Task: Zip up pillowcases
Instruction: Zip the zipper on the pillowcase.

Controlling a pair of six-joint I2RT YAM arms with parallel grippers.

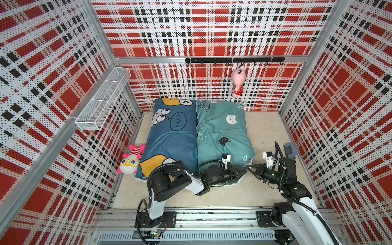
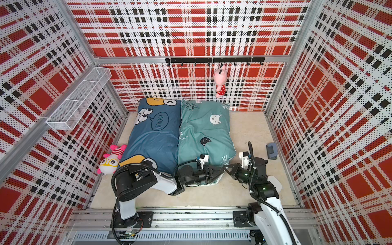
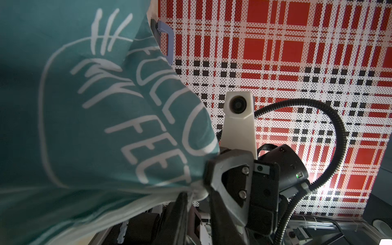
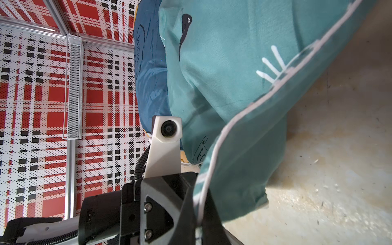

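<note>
Facing tip-to-tip at teal pillowcase (image 1: 222, 131) corner: right fingers (image 1: 254, 168) clamped on it, left fingers (image 1: 240, 170) unclear.

You can read two prints here. On the dark blue pillowcase (image 1: 169, 140), a speech bubble (image 1: 177, 121) says "WOW!" (sideways in both top views). On the teal pillowcase (image 1: 224, 131), a dark print (image 1: 204, 107) at the far corner reads "FOLLOW", and the small line beneath it is too faint to be sure of. In the left wrist view, a large white print (image 3: 144, 118) on the same teal cloth reads "FOLLOW MY FEET", with a fold cutting off the last letter of "FOLLOW".
</note>
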